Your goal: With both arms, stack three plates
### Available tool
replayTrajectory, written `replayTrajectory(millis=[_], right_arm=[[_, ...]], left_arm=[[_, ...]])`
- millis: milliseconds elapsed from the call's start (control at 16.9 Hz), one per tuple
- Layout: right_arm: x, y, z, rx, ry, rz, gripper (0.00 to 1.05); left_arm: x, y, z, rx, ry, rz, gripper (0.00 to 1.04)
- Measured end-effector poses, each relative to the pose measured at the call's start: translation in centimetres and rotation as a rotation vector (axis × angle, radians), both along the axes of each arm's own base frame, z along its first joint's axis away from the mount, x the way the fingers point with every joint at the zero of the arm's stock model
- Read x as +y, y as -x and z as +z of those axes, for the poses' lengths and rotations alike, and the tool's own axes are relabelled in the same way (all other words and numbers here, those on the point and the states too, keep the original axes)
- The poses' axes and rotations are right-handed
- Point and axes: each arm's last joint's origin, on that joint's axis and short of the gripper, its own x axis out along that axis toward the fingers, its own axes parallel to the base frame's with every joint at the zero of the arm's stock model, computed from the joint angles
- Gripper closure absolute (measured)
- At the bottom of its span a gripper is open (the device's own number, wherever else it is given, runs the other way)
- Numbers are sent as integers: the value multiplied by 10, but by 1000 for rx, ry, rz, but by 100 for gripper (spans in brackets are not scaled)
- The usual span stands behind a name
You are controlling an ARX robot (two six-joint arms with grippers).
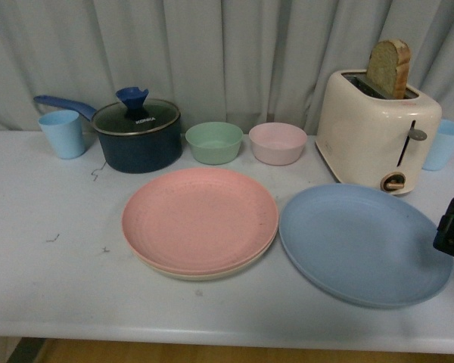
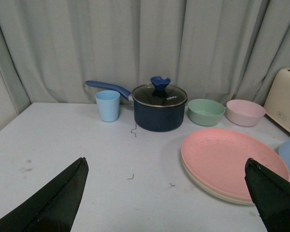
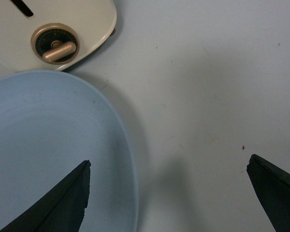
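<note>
Done: pink [image 1: 200, 218] lay on beige [image 1: 189, 274]; to do: blue [image 1: 363, 242], rim below wide-spread R tool [image 3: 169, 162]; L tool [image 2: 166, 160] spread too.

Pink plate [image 1: 200, 218]: round, shallow, matte, upright. It lies flat, stacked on the beige plate [image 1: 200, 274], which shows only as a rim underneath.
Blue plate [image 1: 363, 243]: same size, faint concentric rings, flat, unstacked, just right of the stack.
</note>
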Motion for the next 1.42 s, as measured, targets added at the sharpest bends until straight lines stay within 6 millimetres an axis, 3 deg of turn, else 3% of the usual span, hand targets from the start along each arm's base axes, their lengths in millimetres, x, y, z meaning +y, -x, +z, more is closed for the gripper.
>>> replayTrajectory(millis=[414, 710, 1183, 1243, 1420], right_arm=[[19, -17, -20, 199, -22, -60, 6], [28, -24, -16, 224, -16, -53, 7], [10, -24, -15, 188, -36, -85, 95], [10, -23, -12, 177, -56, -69, 101], [10, -8, -5, 153, -139, -33, 102]], left_arm=[[0, 0, 0, 0, 0, 0, 7], [0, 0, 0, 0, 0, 0, 7], [0, 0, 0, 0, 0, 0, 7], [0, 0, 0, 0, 0, 0, 7], [0, 0, 0, 0, 0, 0, 7]])
